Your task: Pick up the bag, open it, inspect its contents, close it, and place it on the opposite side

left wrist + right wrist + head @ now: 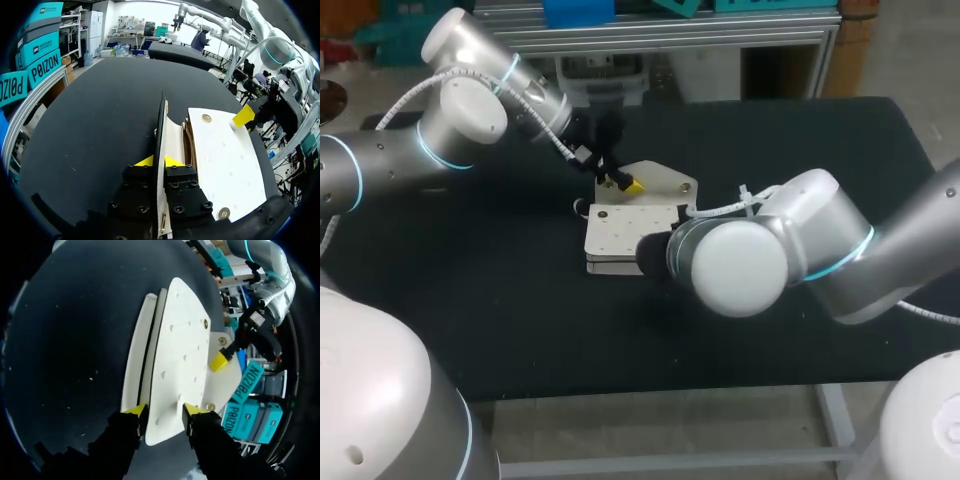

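Note:
A flat white bag (620, 235) lies mid-table with its flap (665, 180) lifted up behind it. My left gripper (626, 185) is shut on the flap's edge. In the left wrist view that flap (161, 125) runs edge-on between the yellow tips of the left gripper (159, 161), and the bag's body (225, 155) with brass studs lies beside it. My right gripper (164, 410) is shut on the bag (175, 355), one finger on each side of its top panel. The left gripper's (218, 361) yellow tip shows ahead on the flap. From the head camera, the right arm's wrist hides the right gripper.
The black tabletop (500, 300) stretches around the bag on all sides. Its front edge (650, 392) runs just below my right arm (770, 255). My left arm (470, 115) comes in over the table's back left.

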Robot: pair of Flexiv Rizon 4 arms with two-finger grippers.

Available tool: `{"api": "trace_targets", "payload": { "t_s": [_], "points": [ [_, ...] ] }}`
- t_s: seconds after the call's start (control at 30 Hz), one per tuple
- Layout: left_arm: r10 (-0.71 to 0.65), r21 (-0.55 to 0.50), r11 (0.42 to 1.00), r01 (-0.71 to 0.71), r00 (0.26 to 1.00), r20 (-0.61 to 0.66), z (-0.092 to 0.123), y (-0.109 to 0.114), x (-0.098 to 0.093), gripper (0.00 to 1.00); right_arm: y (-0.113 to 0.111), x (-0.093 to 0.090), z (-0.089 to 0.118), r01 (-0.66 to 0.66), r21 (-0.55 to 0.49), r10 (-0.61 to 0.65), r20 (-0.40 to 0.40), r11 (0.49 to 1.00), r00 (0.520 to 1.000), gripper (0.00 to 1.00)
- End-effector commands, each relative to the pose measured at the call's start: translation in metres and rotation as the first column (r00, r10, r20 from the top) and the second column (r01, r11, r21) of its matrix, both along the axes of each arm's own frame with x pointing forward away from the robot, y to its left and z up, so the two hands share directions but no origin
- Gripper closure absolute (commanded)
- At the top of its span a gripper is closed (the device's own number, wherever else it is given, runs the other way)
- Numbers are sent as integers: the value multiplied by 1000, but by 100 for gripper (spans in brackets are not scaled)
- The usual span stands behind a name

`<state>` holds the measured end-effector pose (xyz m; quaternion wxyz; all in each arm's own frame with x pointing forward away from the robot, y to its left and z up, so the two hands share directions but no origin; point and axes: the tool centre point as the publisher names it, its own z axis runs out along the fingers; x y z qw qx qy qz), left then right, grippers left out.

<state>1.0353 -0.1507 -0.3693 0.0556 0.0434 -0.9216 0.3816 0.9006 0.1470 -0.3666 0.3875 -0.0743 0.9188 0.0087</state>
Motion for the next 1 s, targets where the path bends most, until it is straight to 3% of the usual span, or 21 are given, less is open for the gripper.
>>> {"api": "trace_targets", "payload": {
  "t_s": [0.03,0.3,0.37,0.47,0.67,1.0],
  "points": [
    [-2,-6,1000,2,1000,-3,-7,1,1,100,3,-2,-3,-1,27,-2,139,1000,990,56],
    [2,-7,1000,-2,1000,-10,-8,2,2,100,7,-2,-1,4,41,-10,143,999,990,58],
    [4,-8,1000,-4,1000,-11,-8,2,2,100,8,-2,-2,4,42,-10,141,999,990,65],
    [4,-8,1000,-4,1000,-11,-8,2,1,100,8,-1,-5,3,46,-9,137,999,991,100],
    [-5,-6,1000,5,1000,28,-7,3,-5,100,9,0,-6,4,52,-11,134,999,991,100],
    [-32,-58,997,49,963,267,-6,7,-39,100,7,0,-7,19,58,-26,130,998,991,100]
  ]
}}
